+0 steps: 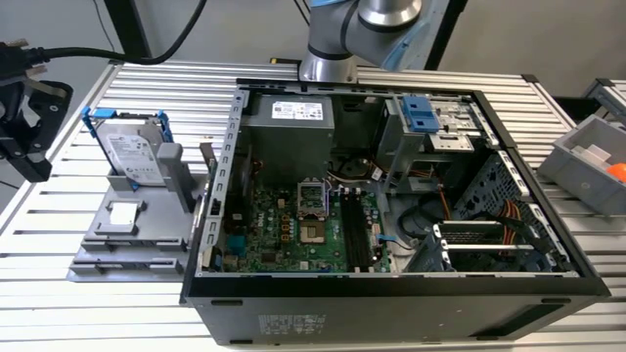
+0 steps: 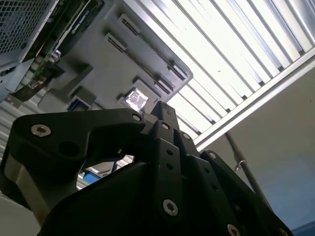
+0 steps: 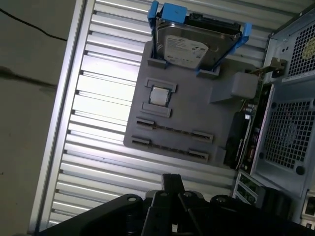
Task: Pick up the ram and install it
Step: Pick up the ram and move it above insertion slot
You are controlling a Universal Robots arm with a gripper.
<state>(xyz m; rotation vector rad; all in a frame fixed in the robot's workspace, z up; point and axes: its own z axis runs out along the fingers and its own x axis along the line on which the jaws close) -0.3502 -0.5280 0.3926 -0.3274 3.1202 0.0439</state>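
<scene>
I could not pick out the ram for sure. A thin dark strip [image 3: 170, 129] sat in a slot row of the gray holder [image 3: 197, 110]. The holder lay just beside the open case [image 3: 288, 123], with bare slats reaching to the table [image 3: 93, 103] edge. My pincer [image 3: 172, 183], pinched narrow and empty, hung apart, past the holder's slotted edge.
</scene>
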